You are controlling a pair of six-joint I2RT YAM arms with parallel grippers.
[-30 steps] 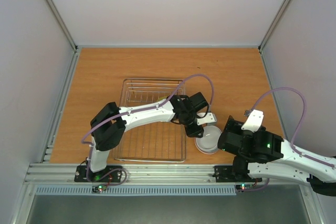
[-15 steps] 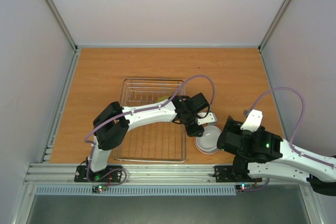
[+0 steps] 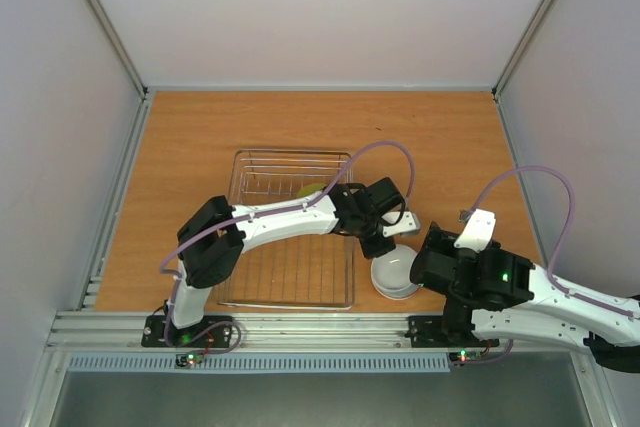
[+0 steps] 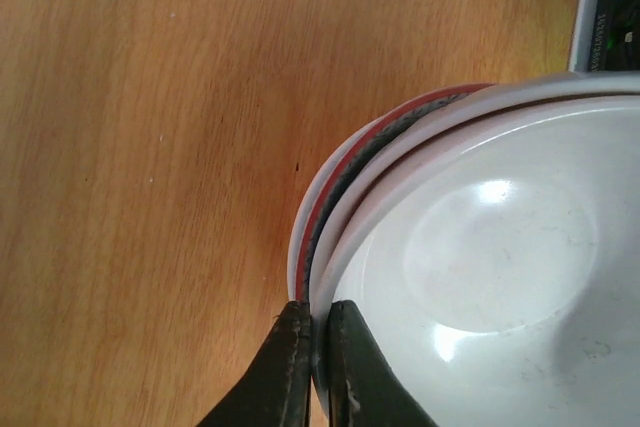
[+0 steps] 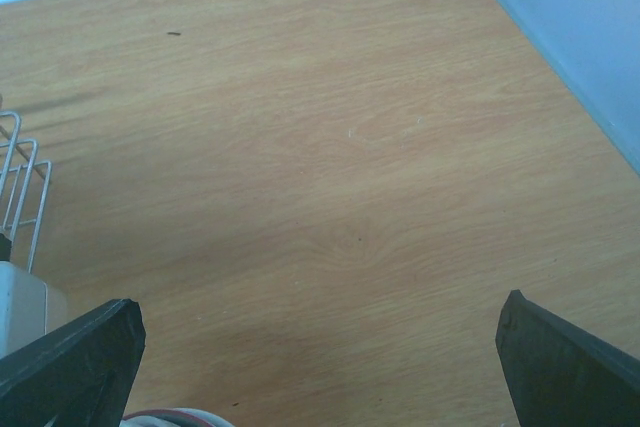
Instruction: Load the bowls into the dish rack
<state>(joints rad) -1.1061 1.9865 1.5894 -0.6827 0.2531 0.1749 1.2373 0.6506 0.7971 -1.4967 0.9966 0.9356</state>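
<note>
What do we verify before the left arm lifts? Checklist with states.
1. Grip: left hand shut on bowl stack rim: ok.
2. Single bowl pinched: cannot tell, rims nest tightly.
3. Other side: right hand open, holding nothing: ok.
4. Clearance from right arm beside the stack: cannot tell.
5. Room in dish rack: ok, near half free; yellow-green bowl at far end.

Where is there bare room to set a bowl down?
Free: the dish rack's near-left floor, and table beyond and left of it. Crowded: right of the rack, where the left gripper pinches the top stacked bowl beside the right gripper.
</note>
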